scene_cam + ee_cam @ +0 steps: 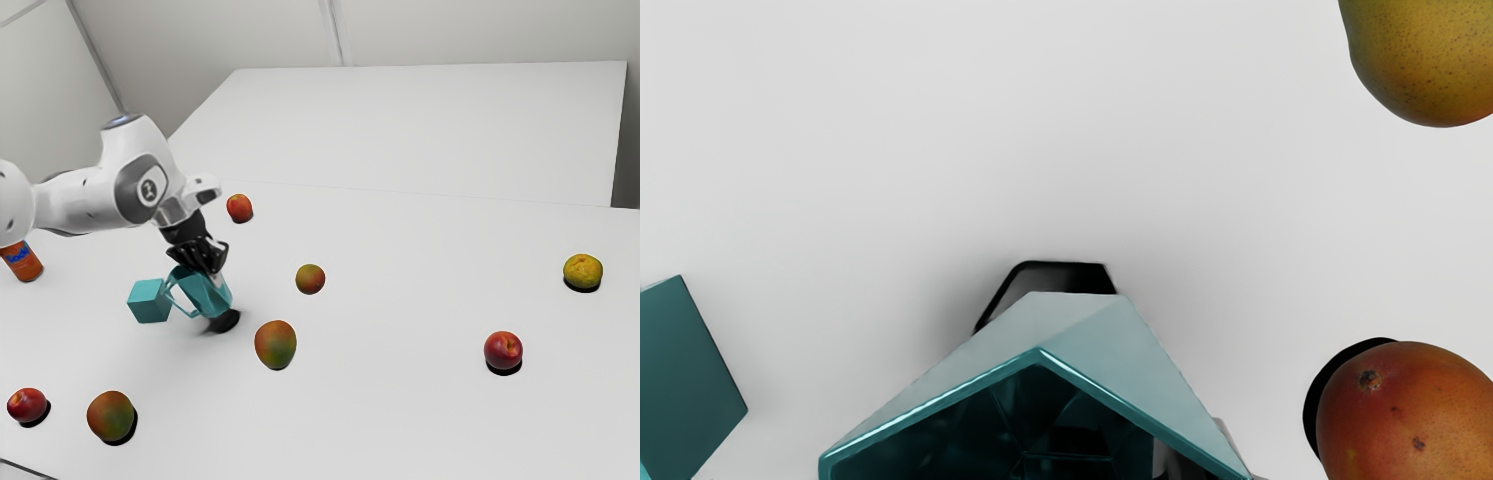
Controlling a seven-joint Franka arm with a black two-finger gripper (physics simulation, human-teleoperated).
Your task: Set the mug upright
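Teal mug [207, 294], teal block [149, 302], orange can [22, 264] with blue lettering, orange-and-green mango [275, 343], white table [400, 300]

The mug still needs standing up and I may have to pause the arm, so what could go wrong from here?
The mug is tilted in the gripper, so letting go now could tip it onto its side. Its handle points toward the nearby teal cube; turning the mug might knock the cube. The mango nearby could roll if the mug bumps it.
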